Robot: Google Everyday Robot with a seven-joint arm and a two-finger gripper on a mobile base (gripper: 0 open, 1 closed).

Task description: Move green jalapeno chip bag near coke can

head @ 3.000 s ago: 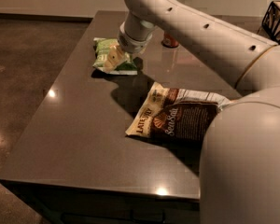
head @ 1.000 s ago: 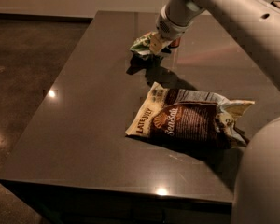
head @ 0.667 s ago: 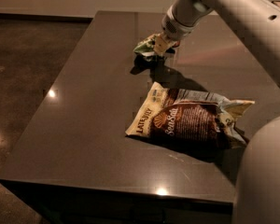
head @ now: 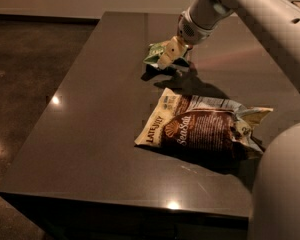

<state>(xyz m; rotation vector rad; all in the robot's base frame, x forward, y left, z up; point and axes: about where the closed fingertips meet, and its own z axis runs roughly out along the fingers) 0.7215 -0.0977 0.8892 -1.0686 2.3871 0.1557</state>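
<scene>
The green jalapeno chip bag lies crumpled under my open gripper, on the dark table near its far middle, with its shadow just beneath. The gripper is open over the bag's right side, and the white arm reaches in from the upper right. The coke can does not show; the wrist and gripper cover the spot behind them.
A large brown-and-cream Sea Salt chip bag lies flat on the table in front of the gripper, to the right of centre. The robot's white body fills the lower right corner. The table's left edge borders the brown floor.
The gripper has lifted the green bag from the far left of the table and carried it right. Over the last second it has moved slightly further right, now covering the can.
</scene>
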